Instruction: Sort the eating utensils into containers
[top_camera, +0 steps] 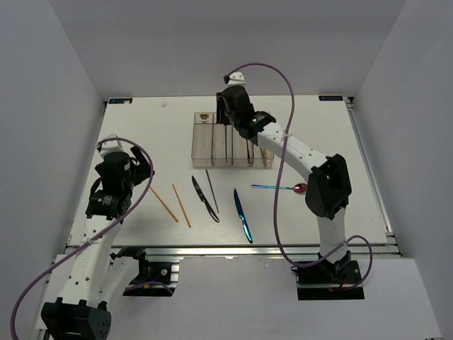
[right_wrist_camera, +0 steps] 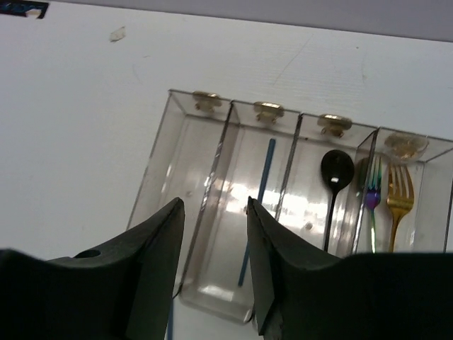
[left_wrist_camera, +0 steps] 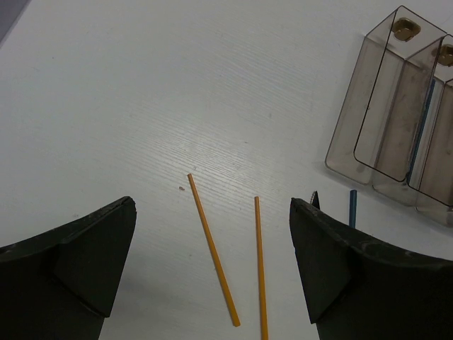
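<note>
The clear joined containers (top_camera: 212, 150) stand at the table's middle back. In the right wrist view a thin blue stick (right_wrist_camera: 259, 202) lies in the second bin, a black spoon (right_wrist_camera: 335, 173) in the third, and a purple fork (right_wrist_camera: 373, 198) and a gold fork (right_wrist_camera: 400, 197) in the fourth. My right gripper (top_camera: 229, 115) hovers over the bins, open and empty (right_wrist_camera: 214, 205). Two tan chopsticks (top_camera: 163, 204) (top_camera: 182, 205) lie on the table below my open, empty left gripper (left_wrist_camera: 212, 205). A black knife (top_camera: 204, 198), a thin dark stick (top_camera: 211, 190), a blue knife (top_camera: 243, 214) and a blue-handled, pink-bowled spoon (top_camera: 279, 188) lie in front of the bins.
White walls close in the table (top_camera: 141, 134) on the left, right and back. The right arm's purple cable (top_camera: 283, 163) loops over the table's right half. The containers also show at the upper right of the left wrist view (left_wrist_camera: 386, 120).
</note>
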